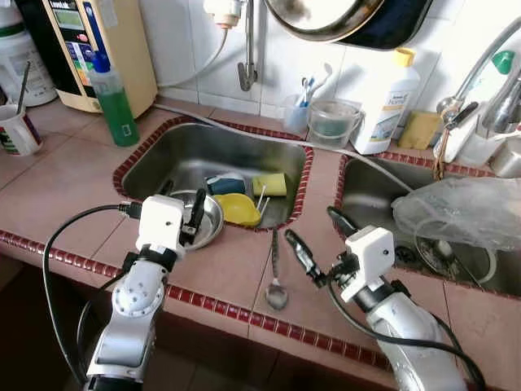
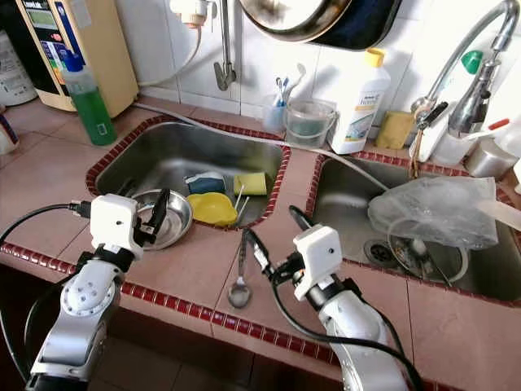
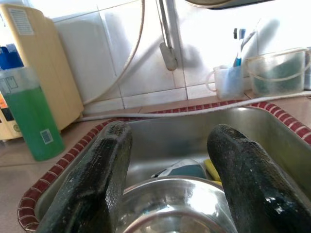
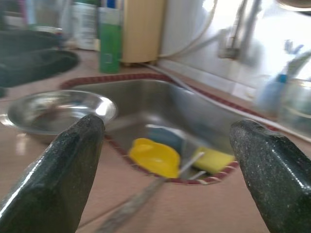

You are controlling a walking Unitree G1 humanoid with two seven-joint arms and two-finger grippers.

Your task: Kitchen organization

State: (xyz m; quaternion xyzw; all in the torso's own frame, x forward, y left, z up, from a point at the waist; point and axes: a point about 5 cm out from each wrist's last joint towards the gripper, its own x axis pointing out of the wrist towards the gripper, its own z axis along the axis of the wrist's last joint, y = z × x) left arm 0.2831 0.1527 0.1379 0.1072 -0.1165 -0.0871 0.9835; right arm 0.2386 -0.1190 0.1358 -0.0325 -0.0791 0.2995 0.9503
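A steel bowl rests on the counter edge at the near left corner of the left sink. My left gripper is open, its fingers above the bowl. A metal spoon lies on the tiled counter between the two sinks, handle toward the sink. My right gripper is open, just right of the spoon and above the counter, empty. Inside the left sink lie a yellow plastic piece, a yellow sponge and a blue sponge.
The right sink holds a clear plastic bag over a drain. Along the back stand a green soap bottle, a white bottle, a toothbrush cup and a clear bucket. A mug sits far left.
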